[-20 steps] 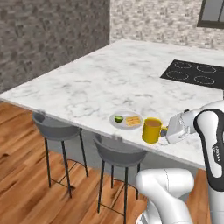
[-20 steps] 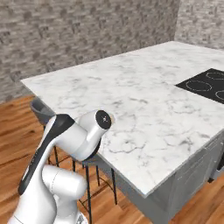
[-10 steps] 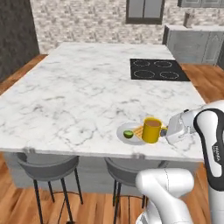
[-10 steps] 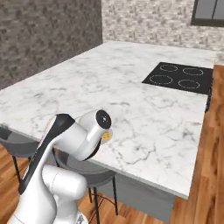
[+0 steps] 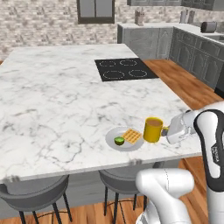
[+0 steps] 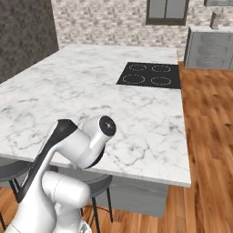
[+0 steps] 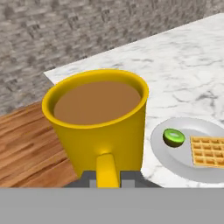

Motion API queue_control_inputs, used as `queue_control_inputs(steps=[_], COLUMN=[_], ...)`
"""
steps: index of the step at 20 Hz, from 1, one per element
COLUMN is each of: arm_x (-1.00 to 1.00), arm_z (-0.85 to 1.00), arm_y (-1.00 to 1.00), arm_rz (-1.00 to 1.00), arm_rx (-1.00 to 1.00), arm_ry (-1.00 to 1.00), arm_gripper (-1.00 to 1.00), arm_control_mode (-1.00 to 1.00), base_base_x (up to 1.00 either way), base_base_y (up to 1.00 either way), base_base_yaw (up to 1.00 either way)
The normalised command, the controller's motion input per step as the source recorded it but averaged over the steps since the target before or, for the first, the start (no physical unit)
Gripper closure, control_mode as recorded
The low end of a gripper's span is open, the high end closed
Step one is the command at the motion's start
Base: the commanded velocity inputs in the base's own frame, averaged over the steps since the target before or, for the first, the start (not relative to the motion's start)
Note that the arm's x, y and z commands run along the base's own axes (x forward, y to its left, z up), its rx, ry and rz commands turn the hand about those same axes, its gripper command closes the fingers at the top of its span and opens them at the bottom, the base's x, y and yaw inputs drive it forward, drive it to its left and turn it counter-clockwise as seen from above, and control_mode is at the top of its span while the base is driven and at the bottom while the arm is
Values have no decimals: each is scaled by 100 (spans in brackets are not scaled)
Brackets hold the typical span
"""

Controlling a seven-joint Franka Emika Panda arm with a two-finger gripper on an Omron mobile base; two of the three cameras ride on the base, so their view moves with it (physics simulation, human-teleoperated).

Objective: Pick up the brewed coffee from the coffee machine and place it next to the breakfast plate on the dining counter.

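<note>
Since the earlier frames, the base has been swinging around the dining counter (image 5: 52, 96). One yellow mug of coffee (image 5: 153, 130) is riding upright in the closed gripper (image 5: 167, 131), just beside one breakfast plate (image 5: 112, 135); the arm is reaching leftward.

Stretching wide in white marble with grey veining: the worktop (image 5: 57, 100). Sitting flush toward the far right edge, a black four-ring cooktop (image 5: 124, 69). Resting just inside the near edge, toward the near right corner, a grey plate (image 5: 114, 141), carrying a waffle (image 5: 131, 136) and a green fruit half (image 5: 119, 141).
</note>
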Motion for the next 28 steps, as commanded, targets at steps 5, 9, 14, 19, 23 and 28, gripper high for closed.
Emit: queue_control_inputs(steps=[5,9,14,19,23,28], arm_x=[32,25,8,27,54,53], arm_z=[-1,-6,-8,-17,-38,-37], arm_y=[-18,-42,-52,-50,-52,-45], arm_rz=[-17,-9,-3,-3,-6,-6], arm_rx=[-1,0,0,0,-5,-9], arm_ry=[-5,-2,-3,-1,0,0], arm_gripper=[100,100,100,100,100,100], arm_control_mode=[-100,-100,-100,-100,-100,-100], base_base_x=[0,0,0,0,0,0], base_base_y=[0,0,0,0,0,0], base_base_yaw=[0,0,0,0,0,0])
